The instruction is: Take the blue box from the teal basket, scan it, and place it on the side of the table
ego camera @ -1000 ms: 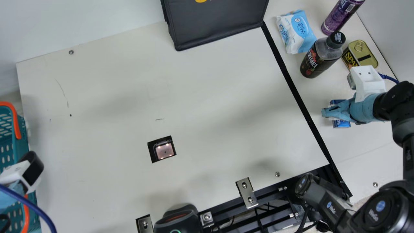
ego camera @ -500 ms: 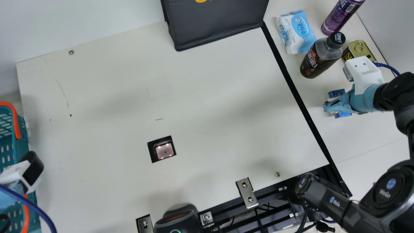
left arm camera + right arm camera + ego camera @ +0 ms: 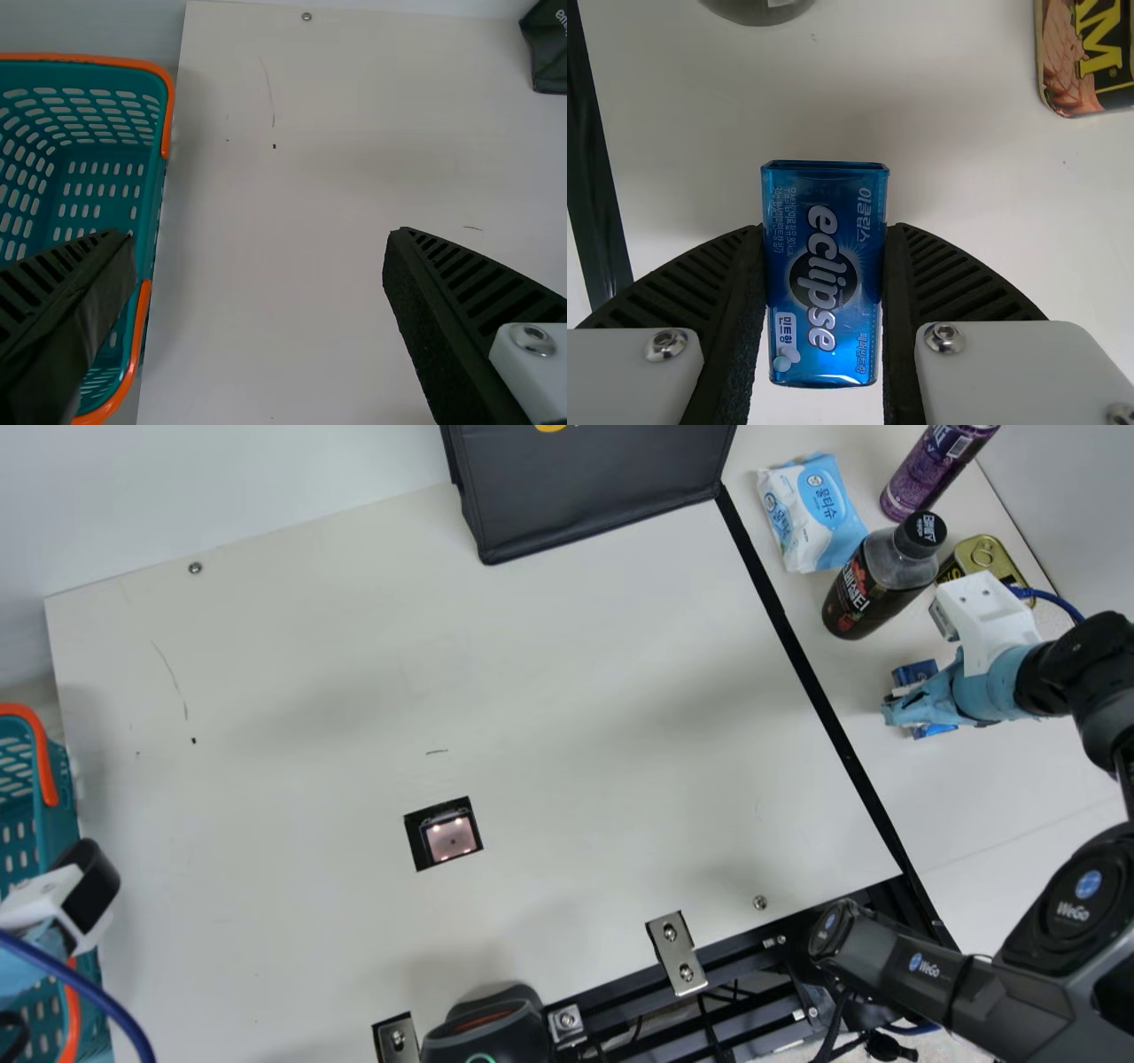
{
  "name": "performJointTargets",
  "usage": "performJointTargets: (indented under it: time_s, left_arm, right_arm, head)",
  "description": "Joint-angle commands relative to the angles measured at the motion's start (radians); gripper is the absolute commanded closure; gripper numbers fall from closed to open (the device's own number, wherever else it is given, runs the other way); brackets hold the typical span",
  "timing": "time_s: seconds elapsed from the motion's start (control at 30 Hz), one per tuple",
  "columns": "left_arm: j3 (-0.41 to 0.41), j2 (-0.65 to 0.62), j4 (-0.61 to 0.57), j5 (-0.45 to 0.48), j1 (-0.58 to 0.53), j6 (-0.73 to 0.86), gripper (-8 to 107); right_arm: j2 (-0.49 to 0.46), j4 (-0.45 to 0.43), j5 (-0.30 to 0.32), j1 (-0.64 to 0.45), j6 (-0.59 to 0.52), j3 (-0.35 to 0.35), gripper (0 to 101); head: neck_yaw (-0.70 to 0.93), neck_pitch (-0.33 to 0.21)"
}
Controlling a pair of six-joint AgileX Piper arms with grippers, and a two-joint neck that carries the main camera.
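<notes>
Ribbed right jaws clasp the glossy blue box point(image 3: 824, 274).

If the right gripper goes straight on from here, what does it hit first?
Likely the cream tabletop, with the blue box clamped in the right gripper probably touching down first. I can't tell how much gap is left.

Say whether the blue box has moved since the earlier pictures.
Yes: the blue box has shifted toward the main view's top, nearer the dark bottle.
</notes>
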Motion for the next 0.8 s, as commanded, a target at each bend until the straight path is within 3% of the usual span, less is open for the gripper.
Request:
performJointTargets:
  time_s: [0.0, 0.27, 0.77]
  left_arm:
    - [0.000, 0.000, 0.000, 0.000, 0.000, 0.000, 9]
    - [0.000, 0.000, 0.000, 0.000, 0.000, 0.000, 9]
    - [0.000, 0.000, 0.000, 0.000, 0.000, 0.000, 9]
  right_arm:
    - [0.003, -0.003, -0.004, 0.004, -0.001, 0.001, 101]
    - [0.017, -0.007, -0.021, 0.019, 0.004, 0.005, 101]
    - [0.031, -0.013, -0.031, 0.034, 0.030, 0.009, 51]
  head:
    - [-0.002, -0.029]
    - [-0.002, -0.029]
    - [-0.002, -0.029]
